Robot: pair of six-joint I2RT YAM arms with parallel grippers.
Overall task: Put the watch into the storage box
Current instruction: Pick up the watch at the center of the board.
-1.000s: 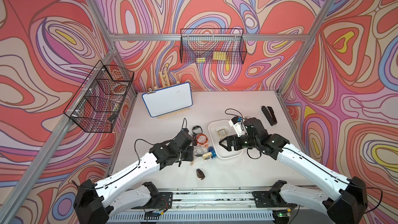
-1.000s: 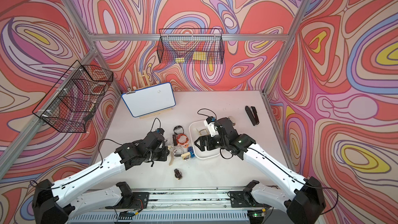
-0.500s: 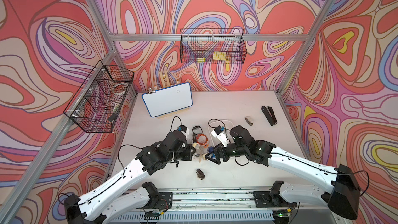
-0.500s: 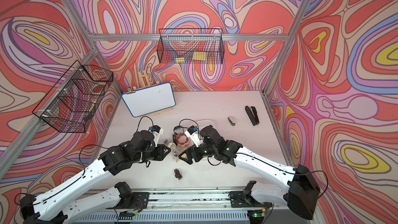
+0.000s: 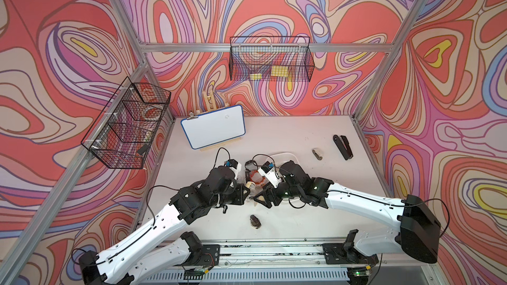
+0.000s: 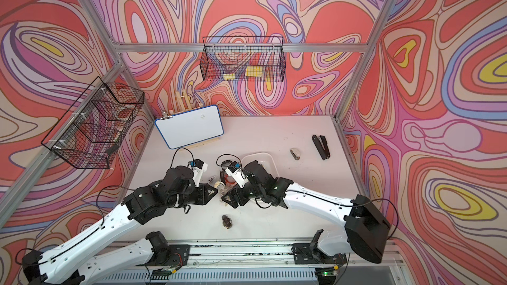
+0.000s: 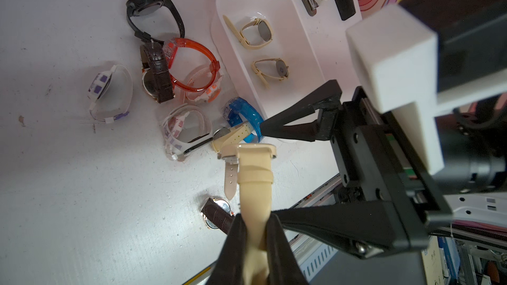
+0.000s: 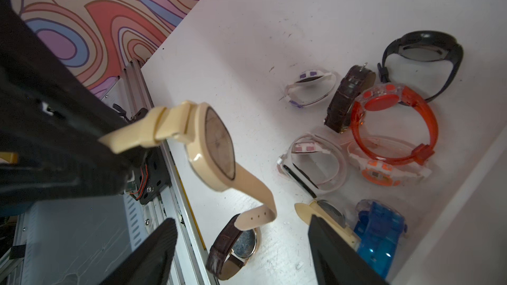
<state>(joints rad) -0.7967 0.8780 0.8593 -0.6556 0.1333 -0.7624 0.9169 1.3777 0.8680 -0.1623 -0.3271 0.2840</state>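
From a top view the shallow white plastic storage box point(image 5: 284, 155) is seen near the right claw point(image 5: 259, 194); from the left wrist, the cream-strapped watch point(image 7: 255, 182) is held aloft, one strap clamped in the left claw point(image 7: 253, 216); from the right wrist, its seemingly light, floppy strap is straddled by the open right claw, the stiff case judged surer.

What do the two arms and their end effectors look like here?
The left arm and right arm have white shells, black joints, looping black cables. The left end effector and right end effector have black triangular fingers; white camera blocks sit behind them.
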